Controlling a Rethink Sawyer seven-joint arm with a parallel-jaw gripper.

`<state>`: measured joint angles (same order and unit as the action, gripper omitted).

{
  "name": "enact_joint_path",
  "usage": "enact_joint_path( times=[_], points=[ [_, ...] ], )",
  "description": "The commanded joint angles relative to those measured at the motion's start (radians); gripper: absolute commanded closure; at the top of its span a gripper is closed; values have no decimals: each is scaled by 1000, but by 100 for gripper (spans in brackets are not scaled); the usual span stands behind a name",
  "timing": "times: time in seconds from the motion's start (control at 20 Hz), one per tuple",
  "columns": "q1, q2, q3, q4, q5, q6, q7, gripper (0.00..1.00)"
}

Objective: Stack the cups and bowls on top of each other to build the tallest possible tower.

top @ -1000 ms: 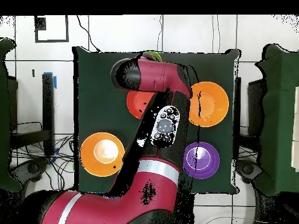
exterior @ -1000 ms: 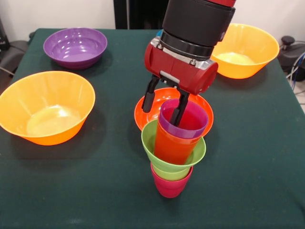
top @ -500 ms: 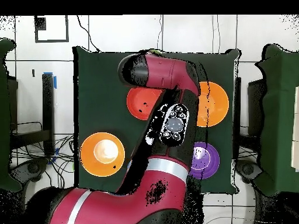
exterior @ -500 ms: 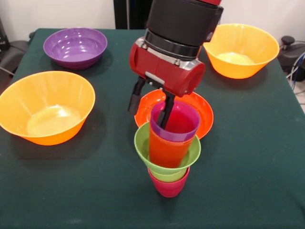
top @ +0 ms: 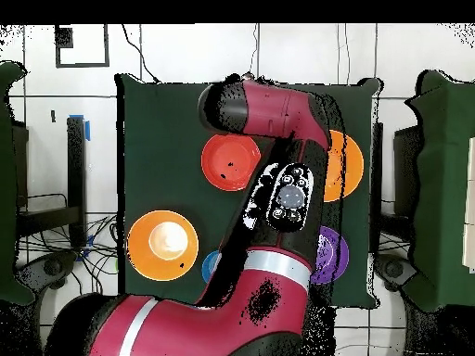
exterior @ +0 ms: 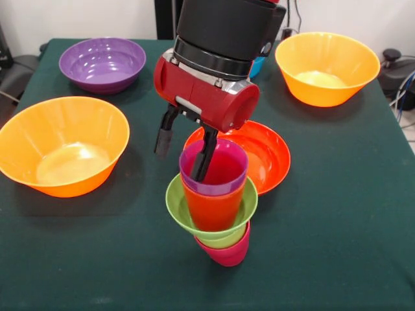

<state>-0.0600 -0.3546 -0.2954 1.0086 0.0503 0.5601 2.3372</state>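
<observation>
Front view: the red and black gripper [exterior: 183, 150] hangs over the multicoloured plastic tower [exterior: 214, 206] near the front middle of the dark green cloth-covered bench [exterior: 337, 214]. One black finger [exterior: 201, 155] reaches down inside the translucent purple plastic cup [exterior: 214, 170] at the top of the tower, against its near wall; the other finger hangs outside the cup's rim, so the jaws straddle the wall, though whether they actually pinch it cannot be told. The purple cup sits nested in a smooth orange-red plastic cup [exterior: 214, 207], which stands in a small lime green plastic bowl [exterior: 185, 210]; below these show a lime green cup [exterior: 227, 238] and, at the base, a crimson plastic cup [exterior: 227, 253] standing on the cloth. The column leans slightly (its upper pieces sit to the picture's left of the base). Just behind the tower lies a shallow glossy red-orange plastic bowl [exterior: 266, 155]. A large orange plastic bowl [exterior: 61, 146] sits at the picture's left, a second large orange bowl [exterior: 327, 68] at the far right, and a glossy purple plastic bowl [exterior: 102, 63] at the far left. A sliver of a small blue bowl [exterior: 259, 66] shows beside the arm. Overhead view: the arm hides the tower.
</observation>
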Motion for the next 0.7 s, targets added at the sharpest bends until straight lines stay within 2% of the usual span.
enact_joint_path(
  times=[0.05, 0.25, 0.4, 0.7],
  points=[
    [-7, 14, 130, 7, -34, 96, -89, 0],
    [10, -13, 123, 52, -20, 129, -59, 0],
    [16, -31, 132, 73, 6, 198, -43, 0],
    [39, -46, 113, 46, 5, 265, -34, 0]
  ],
)
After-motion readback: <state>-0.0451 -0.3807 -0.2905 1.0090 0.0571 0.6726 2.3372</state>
